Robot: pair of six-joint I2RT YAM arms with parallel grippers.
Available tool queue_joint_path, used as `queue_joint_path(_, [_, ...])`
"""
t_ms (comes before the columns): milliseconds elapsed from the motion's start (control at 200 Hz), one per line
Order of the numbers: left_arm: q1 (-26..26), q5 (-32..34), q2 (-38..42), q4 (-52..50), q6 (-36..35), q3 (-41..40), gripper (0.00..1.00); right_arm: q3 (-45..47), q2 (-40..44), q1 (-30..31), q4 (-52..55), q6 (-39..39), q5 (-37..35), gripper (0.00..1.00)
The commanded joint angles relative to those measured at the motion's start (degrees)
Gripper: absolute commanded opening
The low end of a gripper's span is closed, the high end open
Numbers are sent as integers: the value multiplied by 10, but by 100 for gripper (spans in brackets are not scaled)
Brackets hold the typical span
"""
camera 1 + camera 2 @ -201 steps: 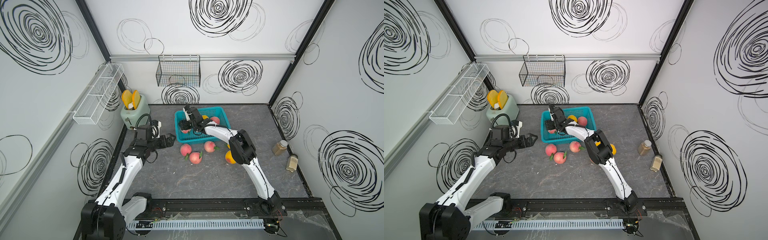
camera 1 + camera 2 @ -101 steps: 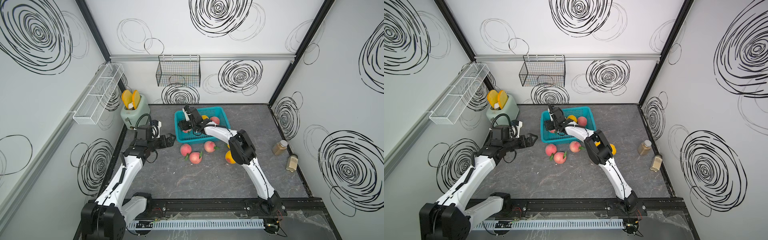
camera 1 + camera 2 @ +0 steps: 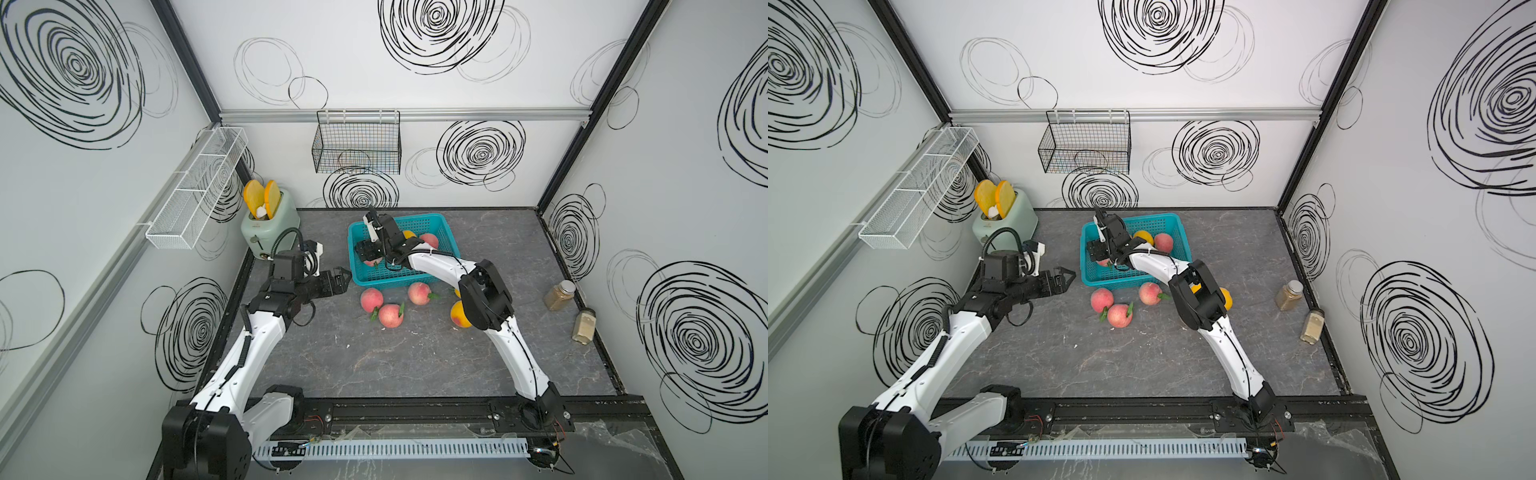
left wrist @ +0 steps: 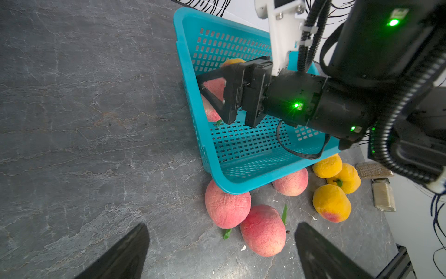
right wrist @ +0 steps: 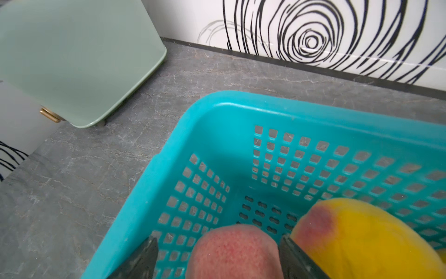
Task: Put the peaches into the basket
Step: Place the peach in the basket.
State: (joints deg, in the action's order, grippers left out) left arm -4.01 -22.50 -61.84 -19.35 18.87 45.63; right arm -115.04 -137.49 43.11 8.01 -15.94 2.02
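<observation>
The basket and your right gripper shifted slightly left over the last second. Your right gripper (image 5: pixel 217 239) stood spread around the pink peach (image 5: pixel 231 256), low inside the basket (image 3: pixel 386 283), with a gap on one side: released, I judged. Left gripper (image 3: pixel 341 279) spread, empty, beside the basket. Loose peaches (image 3: pixel 390 316) lay on the table (image 3: pixel 415 365).

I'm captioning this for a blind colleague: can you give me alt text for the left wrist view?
The right gripper reaches into the teal basket, its fingers either side of a pink peach. Outside it, three pink peaches and three yellow peaches lie on the grey table, beyond the open left gripper.
</observation>
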Motion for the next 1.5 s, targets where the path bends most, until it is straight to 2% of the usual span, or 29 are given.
queue_joint_path(0, [7, -5, 3, 21, 0, -4, 98, 25, 61, 5, -37, 12, 17, 83])
queue_joint_path(440, [7, -3, 0, 21, 1, -4, 98, 124, 140, 4, -80, 24, 5, 82])
queue_joint_path(960, [7, -3, -11, 23, 3, -3, 98, 381, 325, -6, -161, 28, -9, 82])
queue_joint_path(1491, [7, 0, -18, 24, 5, -3, 98, 542, 473, -8, -167, 29, -33, 82])
